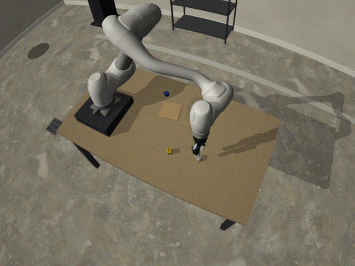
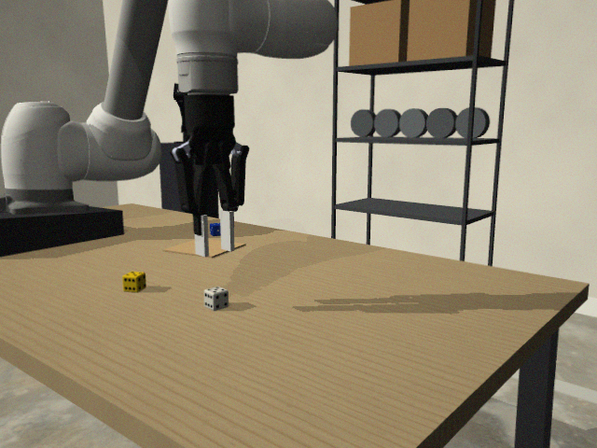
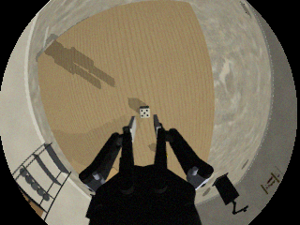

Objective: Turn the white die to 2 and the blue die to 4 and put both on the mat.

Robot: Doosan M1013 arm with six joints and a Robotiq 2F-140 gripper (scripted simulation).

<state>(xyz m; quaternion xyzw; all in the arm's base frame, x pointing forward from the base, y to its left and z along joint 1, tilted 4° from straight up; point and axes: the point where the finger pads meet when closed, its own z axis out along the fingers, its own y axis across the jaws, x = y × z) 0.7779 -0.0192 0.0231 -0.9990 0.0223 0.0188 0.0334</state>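
My gripper [image 1: 199, 152] [image 2: 215, 252] [image 3: 144, 120] points down with its fingers partly open and nothing between them. It is above the white die [image 1: 198, 159] [image 2: 215, 299] [image 3: 144, 112], which sits flat on the table with 5 on top; 6 shows on its left side in the exterior view. The yellow die [image 1: 170, 151] [image 2: 133, 282] sits flat on the table, left of the white one. The blue die [image 1: 166, 93] [image 2: 215, 229] lies beyond the tan mat [image 1: 170, 111] [image 2: 178, 249], off it; its top number is too small to tell.
The wooden table [image 1: 229, 183] [image 2: 289, 361] bears the arm's black base block [image 1: 114, 121] [image 2: 58, 231] at its left end. A shelf rack [image 1: 200, 27] [image 2: 414, 212] stands on the floor behind the table. Shadows of the arm and gripper fall across the table.
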